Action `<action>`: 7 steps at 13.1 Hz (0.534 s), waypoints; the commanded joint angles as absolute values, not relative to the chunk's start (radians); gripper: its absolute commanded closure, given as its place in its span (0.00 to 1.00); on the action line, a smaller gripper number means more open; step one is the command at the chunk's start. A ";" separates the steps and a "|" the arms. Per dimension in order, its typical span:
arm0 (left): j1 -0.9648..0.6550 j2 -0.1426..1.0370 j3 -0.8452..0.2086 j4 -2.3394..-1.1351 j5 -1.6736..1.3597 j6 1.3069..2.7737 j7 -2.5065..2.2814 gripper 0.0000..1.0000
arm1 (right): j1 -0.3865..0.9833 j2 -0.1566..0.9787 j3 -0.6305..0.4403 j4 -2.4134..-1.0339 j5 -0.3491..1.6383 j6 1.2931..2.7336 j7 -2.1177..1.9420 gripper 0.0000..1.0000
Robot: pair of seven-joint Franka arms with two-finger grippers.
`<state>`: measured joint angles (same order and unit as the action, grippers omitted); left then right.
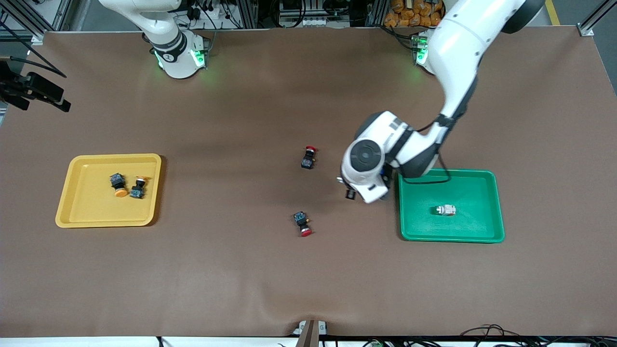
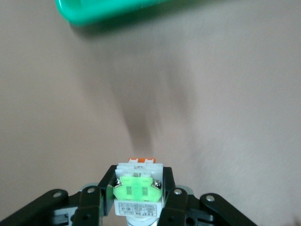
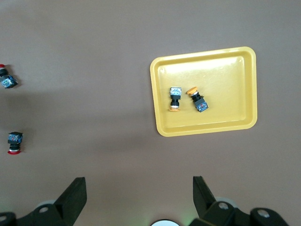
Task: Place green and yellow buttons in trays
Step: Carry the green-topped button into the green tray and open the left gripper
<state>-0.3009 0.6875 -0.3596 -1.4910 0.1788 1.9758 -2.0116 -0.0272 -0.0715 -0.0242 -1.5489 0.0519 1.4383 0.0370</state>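
**A:** Two yellow-capped buttons (image 1: 127,186) already lie side by side in the yellow tray (image 1: 77,212), toward the right arm's end of the table, and one green button (image 1: 446,210) rests in the green tray (image 1: 496,212) toward the left arm's end. Where is the fourth?

**B:** Clamped in the left gripper (image 2: 138,197). The left wrist view shows the second green button (image 2: 138,188) pinched between the two fingers (image 2: 169,181), which press on the flat flanks of its white-grey body, with the pale green part facing the camera. That gripper hangs over bare tabletop (image 1: 241,270) just beside the green tray's edge, not yet over the tray itself.

**A:** And the right gripper (image 3: 138,197)?

**B:** Its jaws stand wide apart with nothing between them. It waits high over the table, looking down on the yellow tray.

**A:** How would you expect the switch to handle?

**B:** Light and rigid, I'd judge: a hard plastic block that won't give under the fingers. Smooth plastic can slip or twist, so the flat sides of the body look like the right place to hold, as now, rather than the round end. It seems sturdy enough for a low release onto the tray floor, though it could roll or bounce a little.

**A:** The two red-capped switches (image 1: 308,157)?

**B:** Both lie on the table between the trays, well apart, one nearer the front camera; they aren't part of the job
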 commanded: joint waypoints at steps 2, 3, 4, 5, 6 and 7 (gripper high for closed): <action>-0.169 0.634 -0.368 -1.477 0.193 1.899 -1.867 1.00 | -0.006 -0.051 -0.020 -1.512 0.034 1.408 0.031 0.00; -0.134 0.627 -0.367 -1.477 0.199 1.887 -1.821 1.00 | 0.000 -0.051 -0.020 -1.508 0.032 1.402 0.031 0.00; -0.103 0.626 -0.365 -1.477 0.204 1.885 -1.795 1.00 | 0.002 -0.051 -0.021 -1.508 0.032 1.402 0.031 0.00; -0.078 0.626 -0.362 -1.477 0.207 1.885 -1.769 1.00 | 0.002 -0.051 -0.021 -1.509 0.032 1.401 0.029 0.00; -0.046 0.626 -0.362 -1.477 0.207 1.885 -1.722 1.00 | 0.000 -0.051 -0.021 -1.509 0.032 1.401 0.028 0.00; -0.023 0.626 -0.361 -1.477 0.207 1.885 -1.692 1.00 | 0.000 -0.051 -0.021 -1.509 0.032 1.401 0.028 0.00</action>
<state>-0.0533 0.6401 -0.3544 -1.4711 0.1799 1.9022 -1.7323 -0.0036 -0.0656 -0.0212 -1.5395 0.0519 1.4211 0.0336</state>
